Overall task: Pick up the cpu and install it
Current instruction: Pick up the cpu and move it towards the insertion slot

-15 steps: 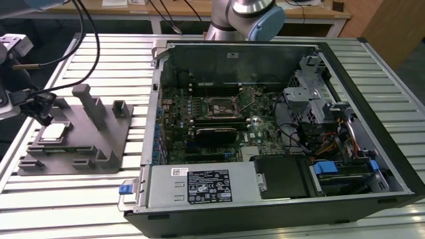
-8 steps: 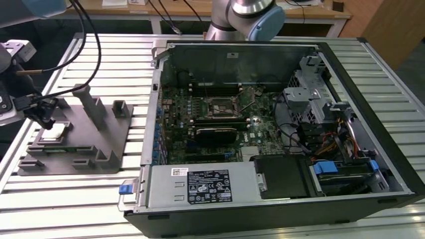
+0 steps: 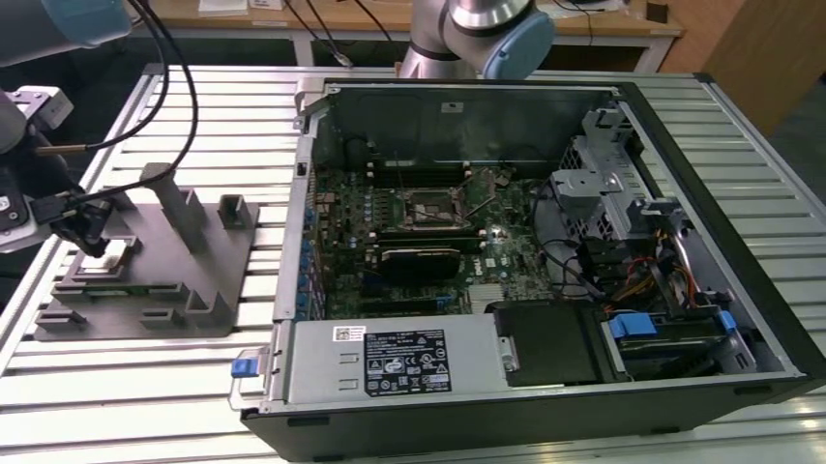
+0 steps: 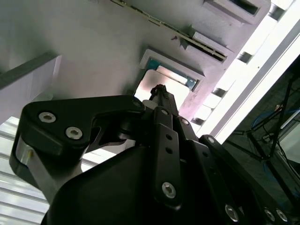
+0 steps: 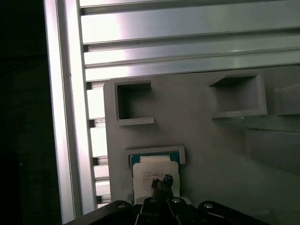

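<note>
The cpu (image 5: 146, 172) lies flat in a grey tray (image 5: 211, 150) pocket at the exterior view's left, the gripper (image 5: 161, 180) pressed together right above it; looks light, stiff, slick, probably fragile underneath, so I'd grab its edges.

Black end effector (image 3: 88, 235) low over grey tray (image 3: 207, 280), beside open computer case (image 3: 543, 387).

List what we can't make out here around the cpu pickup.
Contact between gripper and cpu: the gripper's tip covers that spot in both wrist views.
Exterior view: the tray spot under the gripper, covered by it.
Exterior view: socket state, too small to tell.
</note>
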You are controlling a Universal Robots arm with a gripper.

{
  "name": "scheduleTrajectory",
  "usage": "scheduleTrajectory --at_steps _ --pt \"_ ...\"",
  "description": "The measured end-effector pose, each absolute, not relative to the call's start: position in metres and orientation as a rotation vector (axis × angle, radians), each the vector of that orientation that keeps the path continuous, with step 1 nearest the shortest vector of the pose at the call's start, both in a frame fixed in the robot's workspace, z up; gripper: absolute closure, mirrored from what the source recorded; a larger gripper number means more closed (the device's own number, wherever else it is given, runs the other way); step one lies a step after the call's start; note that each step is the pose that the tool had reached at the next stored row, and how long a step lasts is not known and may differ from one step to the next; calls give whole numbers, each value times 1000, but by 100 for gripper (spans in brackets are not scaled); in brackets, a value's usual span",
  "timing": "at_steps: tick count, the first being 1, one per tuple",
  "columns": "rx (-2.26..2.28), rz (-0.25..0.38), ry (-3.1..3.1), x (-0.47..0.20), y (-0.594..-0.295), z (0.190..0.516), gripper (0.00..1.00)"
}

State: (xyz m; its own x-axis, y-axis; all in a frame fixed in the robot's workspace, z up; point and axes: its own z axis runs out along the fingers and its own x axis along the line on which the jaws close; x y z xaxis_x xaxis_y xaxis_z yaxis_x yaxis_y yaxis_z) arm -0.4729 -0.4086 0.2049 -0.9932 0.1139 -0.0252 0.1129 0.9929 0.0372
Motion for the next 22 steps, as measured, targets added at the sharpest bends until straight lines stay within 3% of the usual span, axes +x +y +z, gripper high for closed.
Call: scheduleTrajectory --at_steps 16,22 --pt "152 78 3111 -473 -409 195 89" --pt "151 78 3111 -473 -409 195 65"
